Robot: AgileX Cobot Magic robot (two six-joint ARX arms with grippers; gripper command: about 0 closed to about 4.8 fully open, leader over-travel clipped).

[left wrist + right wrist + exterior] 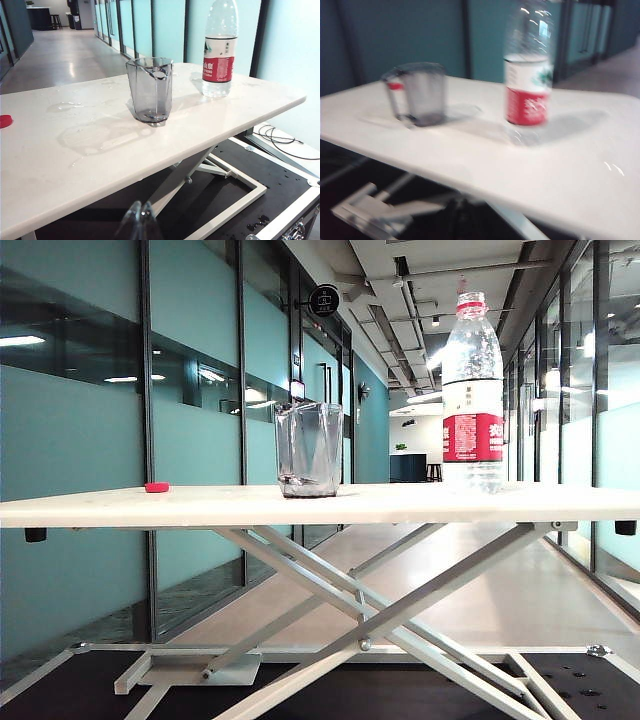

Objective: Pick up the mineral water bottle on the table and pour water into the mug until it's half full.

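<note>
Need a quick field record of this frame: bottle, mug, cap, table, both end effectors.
bottle: mineral water bottle upright on table, uncapped, untouched
mug: mug upright, beside the bottle and apart from it, looks empty
cap: small red cap lying near the table's far-left end
table: table has wet patches near the mug
left end effector: left end effector shut, higher than the table top, holding nothing
right end effector: slightly open, off the table, not clearly visible
</note>
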